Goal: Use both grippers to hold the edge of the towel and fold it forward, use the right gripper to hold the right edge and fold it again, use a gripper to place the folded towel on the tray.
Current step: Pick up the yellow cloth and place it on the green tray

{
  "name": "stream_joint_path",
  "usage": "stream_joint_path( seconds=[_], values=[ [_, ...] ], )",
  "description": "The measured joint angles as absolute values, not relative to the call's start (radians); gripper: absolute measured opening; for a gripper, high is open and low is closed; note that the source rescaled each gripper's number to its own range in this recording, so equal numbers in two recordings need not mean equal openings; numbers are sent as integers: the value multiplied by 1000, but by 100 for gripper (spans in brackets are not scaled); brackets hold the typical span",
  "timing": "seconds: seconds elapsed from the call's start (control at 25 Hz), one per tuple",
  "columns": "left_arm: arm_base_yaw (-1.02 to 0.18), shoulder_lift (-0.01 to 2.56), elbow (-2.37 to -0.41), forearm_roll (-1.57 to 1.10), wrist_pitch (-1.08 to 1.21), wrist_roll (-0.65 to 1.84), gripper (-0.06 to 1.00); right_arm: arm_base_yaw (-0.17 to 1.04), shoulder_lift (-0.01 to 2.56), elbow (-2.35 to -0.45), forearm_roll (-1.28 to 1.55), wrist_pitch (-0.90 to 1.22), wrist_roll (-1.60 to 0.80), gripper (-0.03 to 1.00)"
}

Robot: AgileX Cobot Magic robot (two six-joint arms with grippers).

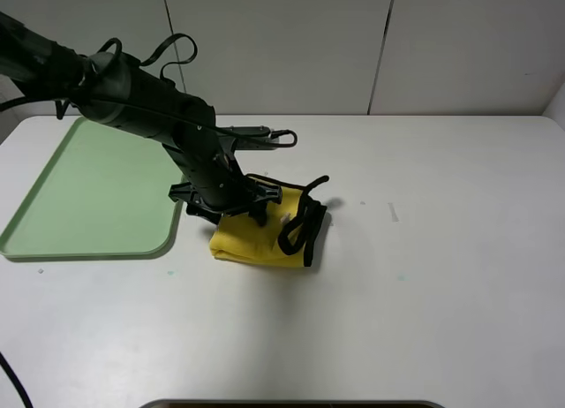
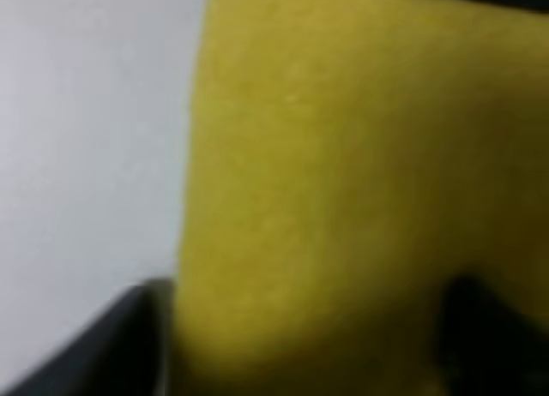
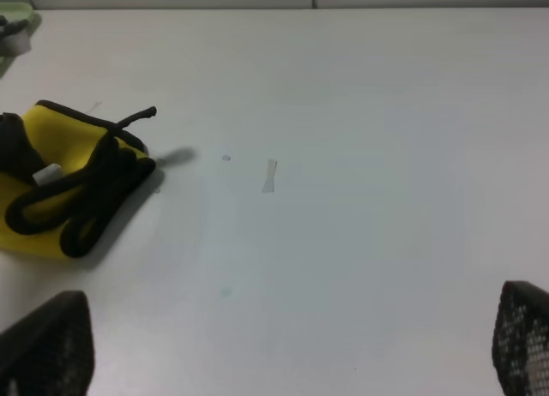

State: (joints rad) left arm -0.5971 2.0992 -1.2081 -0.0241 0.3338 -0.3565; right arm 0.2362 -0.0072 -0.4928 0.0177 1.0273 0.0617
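- Towel (image 1: 256, 240) lies folded on the surface (image 1: 424, 275), beside the tray (image 1: 88, 196).
- Left tool (image 1: 256, 209) straddles the towel; grip unclear.
- Right tool (image 3: 274, 345) spread wide, empty.

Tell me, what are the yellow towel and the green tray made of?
The towel looks like soft plush cloth: its yellow face is fuzzy and matte, it bunches into folds, and thin black fabric trim rims it. The tray seems to be smooth pale green plastic, judging by its even colour, rounded corners and low moulded rim.
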Motion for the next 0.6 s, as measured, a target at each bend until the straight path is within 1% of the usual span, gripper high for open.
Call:
stream_joint_path(
  seconds=[0.08,0.24,0.28,0.32,0.4,0.6],
  values=[
    [-598,2099,-1208,-25,328,-356,54,236,-7,-493,18,1027,62,100],
    [-598,2099,-1208,-27,325,-356,29,236,-7,-493,18,1027,62,100],
    [-598,2099,-1210,-27,325,-356,19,236,-7,-493,18,1027,62,100],
    [-598,2099,-1211,-27,325,-356,14,236,-7,-493,18,1027,62,100],
    [-598,2099,-1212,-27,330,-356,7,236,-7,-493,18,1027,62,100],
    [-581,2074,-1238,-17,410,-356,7,236,-7,-493,18,1027,62,100]
  ],
)
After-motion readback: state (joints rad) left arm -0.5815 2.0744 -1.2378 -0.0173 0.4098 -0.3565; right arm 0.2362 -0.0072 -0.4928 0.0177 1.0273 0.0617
